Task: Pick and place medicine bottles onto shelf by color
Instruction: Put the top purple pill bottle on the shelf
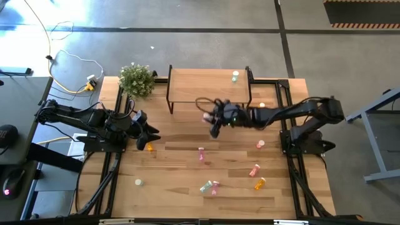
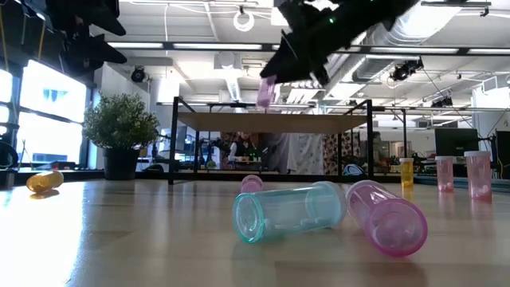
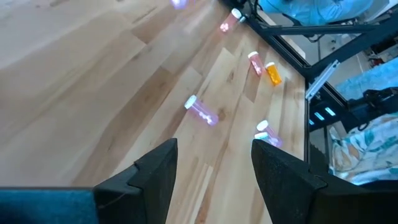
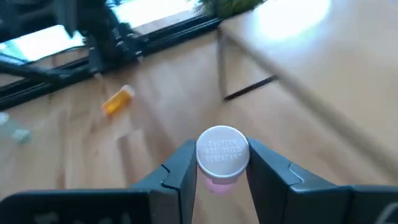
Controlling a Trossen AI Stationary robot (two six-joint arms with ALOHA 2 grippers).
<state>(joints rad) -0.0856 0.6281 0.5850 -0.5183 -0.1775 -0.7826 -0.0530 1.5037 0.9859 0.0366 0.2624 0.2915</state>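
Two arms work over the wooden bench (image 1: 187, 200). At the far left, the left pincer (image 1: 150, 134) hangs high over the boards with its fingers (image 3: 155, 174) spread apart and nothing between them; an orange bottle (image 1: 149, 147) lies just beside it, and a potted plant (image 1: 136, 79) stands behind it at the bench's back edge. Toward the middle, the shelf (image 1: 206, 84) stands at the back on thin black legs, with a green bottle (image 1: 235, 76) upright near its right end. Just in front of the shelf, the right pincer (image 1: 209, 117) is clenched on a pink bottle (image 4: 222, 155), held off the bench with its white cap facing the wrist camera. Nearer the front, loose bottles are scattered: a pink one (image 1: 201, 154) in the middle, a green one (image 1: 205, 186) lying on its side touching another pink one (image 1: 215, 186), then pale red (image 1: 254, 170) and orange (image 1: 259, 183) ones farther right.
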